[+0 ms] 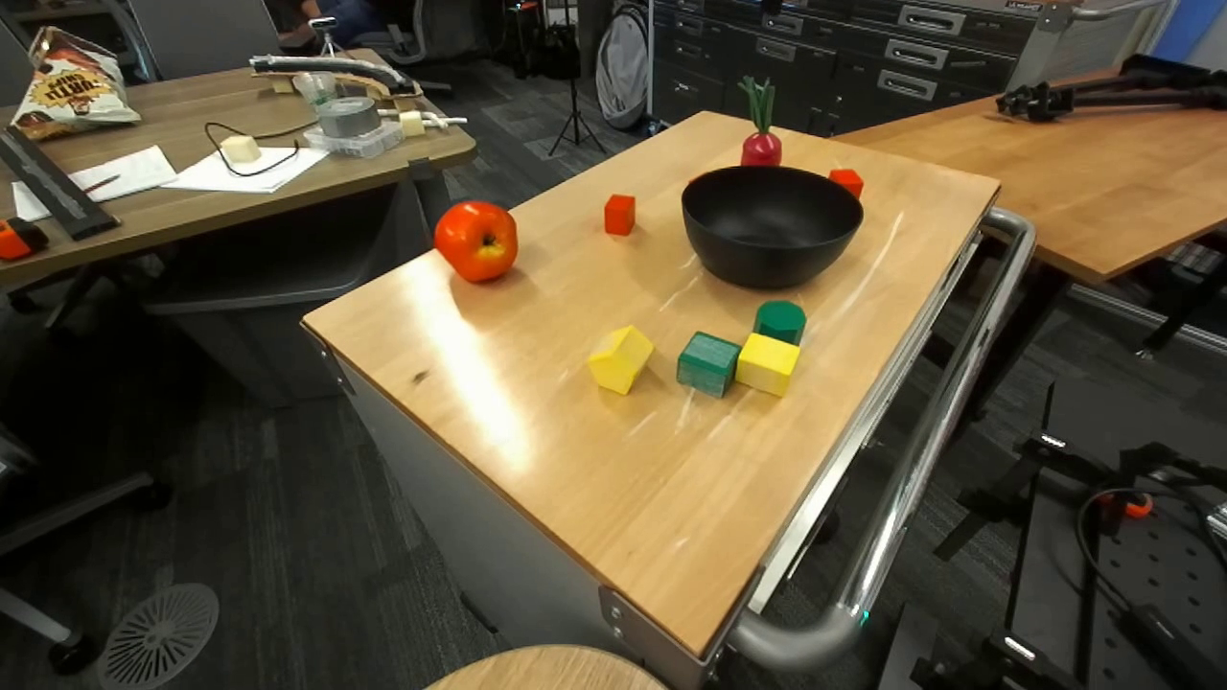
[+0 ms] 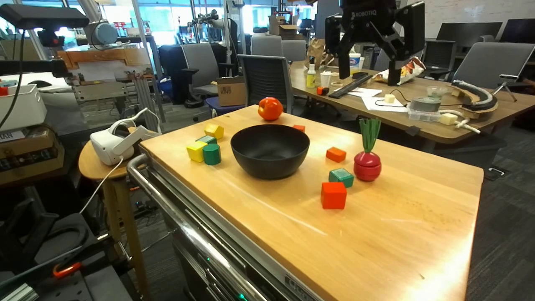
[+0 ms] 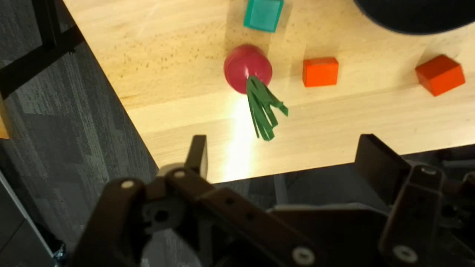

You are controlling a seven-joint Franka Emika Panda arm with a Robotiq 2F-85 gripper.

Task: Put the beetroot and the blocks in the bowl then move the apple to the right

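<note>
The dark-red beetroot stands with its green stalks up, behind the black bowl in an exterior view. The bowl's visible inside holds nothing. The red-orange apple rests near a table edge, outside the wrist view. Two yellow blocks and two green blocks lie on one side of the bowl. Red-orange blocks and a green block lie nearer the beetroot. My gripper is open, empty and above the table.
The wooden cart top has a metal handle rail along one side. A desk with papers and tape stands beside it. A stool with a white headset stands at its end.
</note>
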